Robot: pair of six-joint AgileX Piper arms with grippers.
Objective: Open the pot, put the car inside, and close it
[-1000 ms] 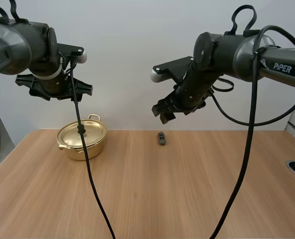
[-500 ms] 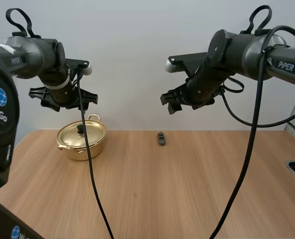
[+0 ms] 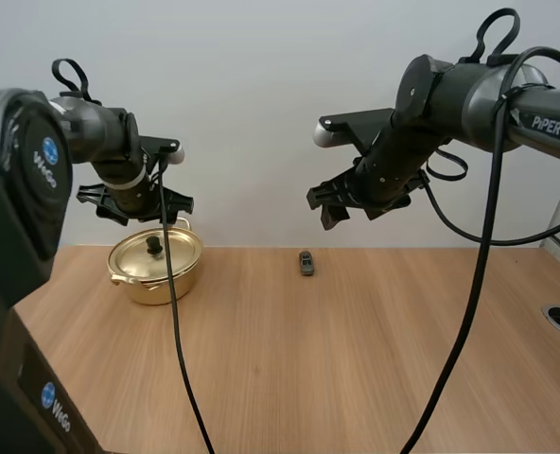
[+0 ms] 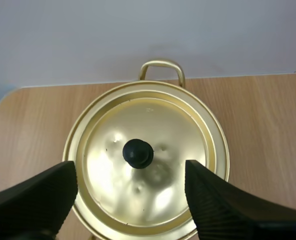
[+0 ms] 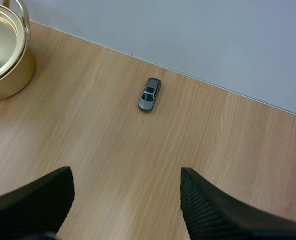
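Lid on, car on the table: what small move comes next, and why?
Probably lower the left gripper straight onto the black knob of the lid. Its open fingers hang either side above the knob, and the lid covers the pot, so the car cannot go in yet.

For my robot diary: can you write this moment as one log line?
left fingers open over lid | right fingers open above table, near car | lid on pot | car on table
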